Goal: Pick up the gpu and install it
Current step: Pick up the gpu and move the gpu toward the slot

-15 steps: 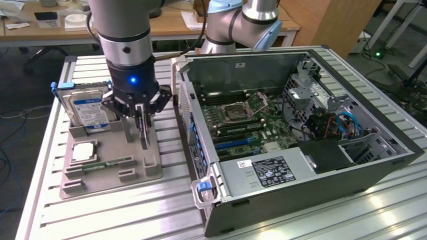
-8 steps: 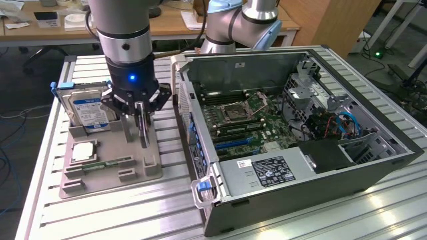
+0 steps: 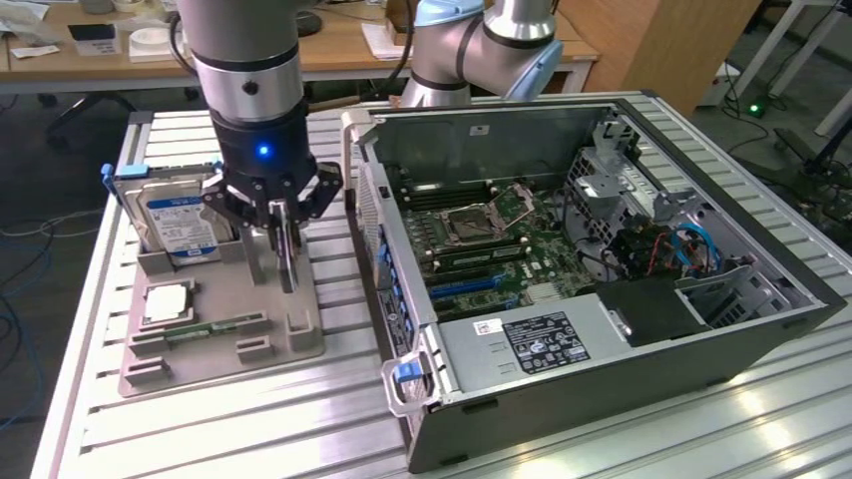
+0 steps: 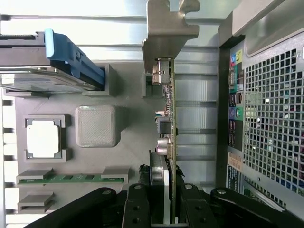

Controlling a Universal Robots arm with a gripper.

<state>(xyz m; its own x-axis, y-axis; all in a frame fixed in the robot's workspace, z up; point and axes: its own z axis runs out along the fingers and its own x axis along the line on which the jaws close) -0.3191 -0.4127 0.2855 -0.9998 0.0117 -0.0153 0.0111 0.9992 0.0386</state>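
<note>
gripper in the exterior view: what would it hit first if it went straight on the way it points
Probably the grey parts holder: the gripper points straight down, shut on the gpu, whose lower edge would land there first. The gap left is unclear.

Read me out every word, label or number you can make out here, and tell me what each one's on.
No text here can be read.
Hard drive, blue label: print too small to read.
Power supply, black label: print too small to read.
Rear-panel sticker on the computer case: blurred, unreadable.
</note>
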